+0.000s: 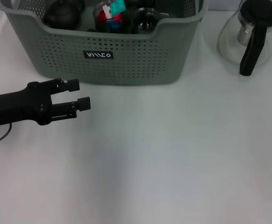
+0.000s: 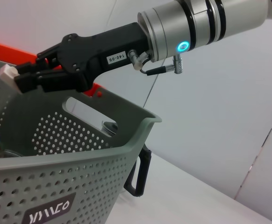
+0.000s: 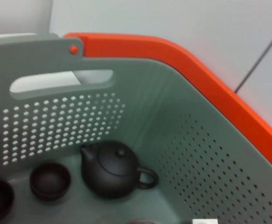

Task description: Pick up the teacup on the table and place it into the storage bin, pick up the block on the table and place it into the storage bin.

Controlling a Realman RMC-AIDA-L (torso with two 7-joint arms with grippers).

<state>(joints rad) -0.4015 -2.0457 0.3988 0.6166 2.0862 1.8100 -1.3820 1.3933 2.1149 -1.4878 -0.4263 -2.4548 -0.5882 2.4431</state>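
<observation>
The grey-green perforated storage bin [image 1: 126, 65] stands at the back of the table. My right gripper [image 2: 21, 77] hovers over its open top, shut on a small pale block [image 2: 6, 71]; the head view does not show this gripper. Seen from the right wrist, the bin [image 3: 196, 154] holds a dark teacup [image 3: 50, 179] next to a dark teapot [image 3: 110, 170], and a white corner of the block [image 3: 204, 221] shows at the frame's edge. My left gripper [image 1: 79, 94] is open and empty, well above the table just in front of the bin's left part.
A glass teapot [image 1: 250, 35] with a black handle stands on the table to the right of the bin. Inside the bin there is also a glass [image 1: 109, 16] with coloured pieces. An orange rim [image 3: 211, 79] runs behind the bin.
</observation>
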